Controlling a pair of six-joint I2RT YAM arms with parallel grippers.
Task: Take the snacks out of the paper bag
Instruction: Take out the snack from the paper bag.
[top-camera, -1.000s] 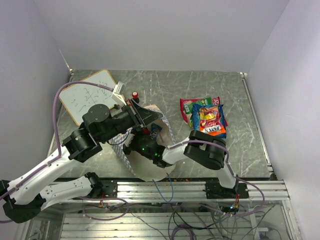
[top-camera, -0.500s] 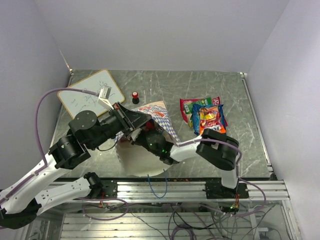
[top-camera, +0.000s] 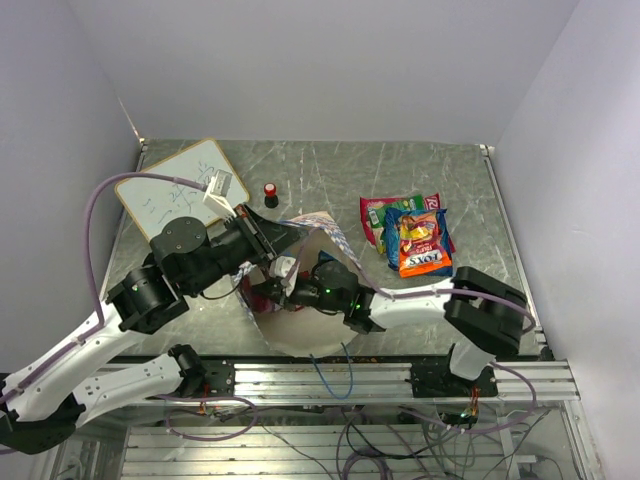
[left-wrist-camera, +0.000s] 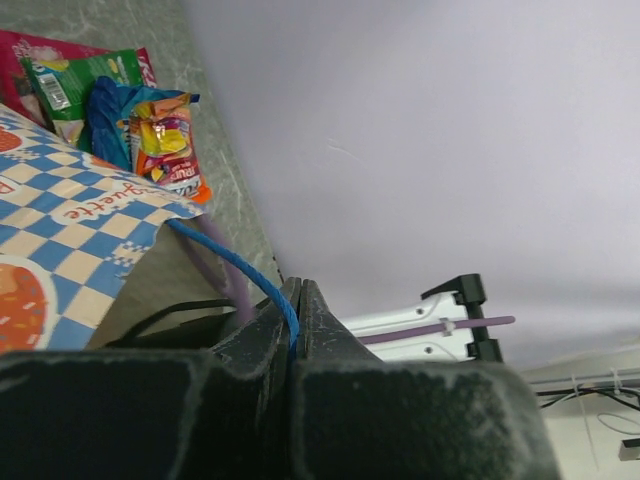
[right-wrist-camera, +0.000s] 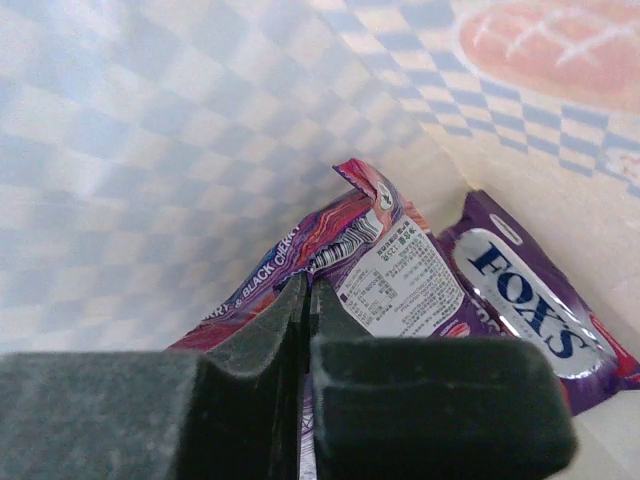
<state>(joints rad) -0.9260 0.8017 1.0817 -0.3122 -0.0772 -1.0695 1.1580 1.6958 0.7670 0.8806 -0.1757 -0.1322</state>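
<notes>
Our left fingers (left-wrist-camera: 230, 380) pinch the blue cord handle (left-wrist-camera: 235, 265), holding the paper bag (left-wrist-camera: 70, 225) open. Inside it, our right fingers (right-wrist-camera: 420, 400) are clamped on a purple packet (right-wrist-camera: 395, 280). We judge it light, slick, crinkly foil, best gripped by its flat crimped edge.

A robot lab cell: plain white walls (top-camera: 300, 70) box in a desk (top-camera: 330, 170) on aluminium framing (top-camera: 330, 378) with loose cables (top-camera: 350, 440)
</notes>
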